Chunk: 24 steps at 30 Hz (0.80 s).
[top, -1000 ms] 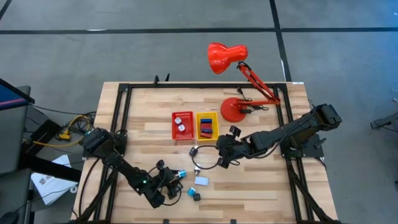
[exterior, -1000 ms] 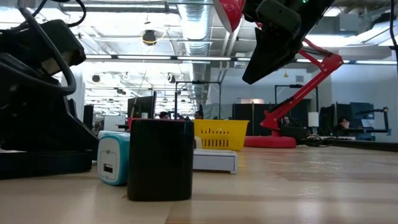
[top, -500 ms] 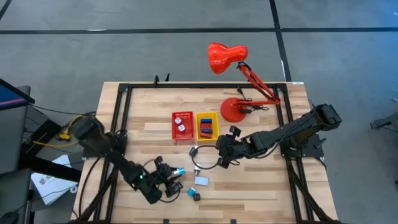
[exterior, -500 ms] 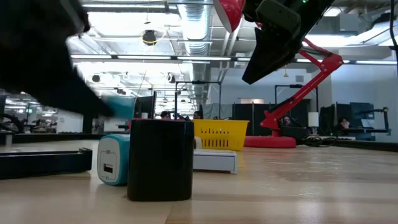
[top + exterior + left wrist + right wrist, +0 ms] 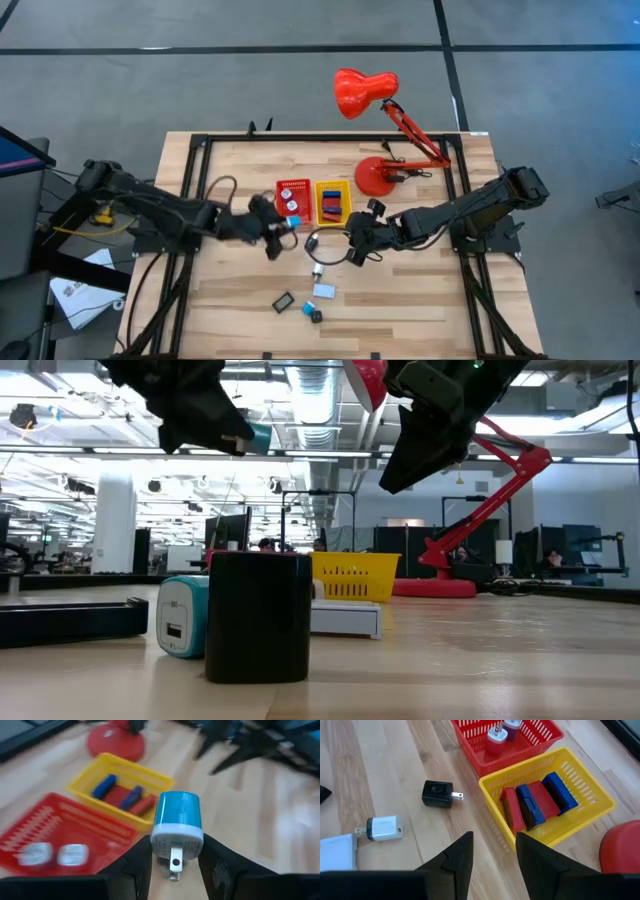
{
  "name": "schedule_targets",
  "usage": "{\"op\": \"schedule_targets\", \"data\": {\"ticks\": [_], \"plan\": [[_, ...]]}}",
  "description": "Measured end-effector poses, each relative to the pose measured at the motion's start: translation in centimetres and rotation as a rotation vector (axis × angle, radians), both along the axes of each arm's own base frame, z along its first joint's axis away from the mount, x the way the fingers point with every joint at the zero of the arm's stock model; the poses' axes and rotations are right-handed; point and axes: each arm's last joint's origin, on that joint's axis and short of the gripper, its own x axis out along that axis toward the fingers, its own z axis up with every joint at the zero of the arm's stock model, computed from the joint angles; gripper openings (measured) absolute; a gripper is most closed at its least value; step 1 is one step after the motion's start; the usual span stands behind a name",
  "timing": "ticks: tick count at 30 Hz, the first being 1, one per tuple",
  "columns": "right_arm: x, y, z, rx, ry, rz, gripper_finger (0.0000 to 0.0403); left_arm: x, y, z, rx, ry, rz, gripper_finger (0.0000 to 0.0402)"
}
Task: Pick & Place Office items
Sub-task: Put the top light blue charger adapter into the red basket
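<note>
Yellow bin [image 5: 590, 795]: four blocks; red bin [image 5: 540, 737]: two chargers.

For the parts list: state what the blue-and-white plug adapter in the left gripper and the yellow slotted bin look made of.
Blue-and-white plug adapter: apparently smooth, slightly glossy plastic, with metal prongs, judging by their silvery look. Yellow slotted bin: likely moulded plastic; uniform colour, thin slotted walls.

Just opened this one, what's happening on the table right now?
The left gripper holds a light blue plug adapter in the air near the red bin, which already holds two chargers. The right gripper hangs empty beside the yellow bin of red and blue pieces. A few small items remain on the table.
</note>
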Motion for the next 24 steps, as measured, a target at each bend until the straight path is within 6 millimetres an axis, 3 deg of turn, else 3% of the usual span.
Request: {"op": "schedule_targets", "data": {"ticks": [8,14,24], "plan": [[0.0,-0.1,0.1,-0.043,-0.010,-0.013,0.0141,0.2,6.0,-0.6,-0.085,0.115,0.047,0.0128],[0.2,-0.6,0.2,-0.050,-0.022,-0.036,0.0141,1.0,9.3,-1.6,-0.161,0.255,0.044,0.0127],[0.5,-1.7,0.2,-0.051,-0.020,-0.073,0.0141,5.3,12.5,-1.9,-0.088,0.594,-0.039,0.0128]]}}
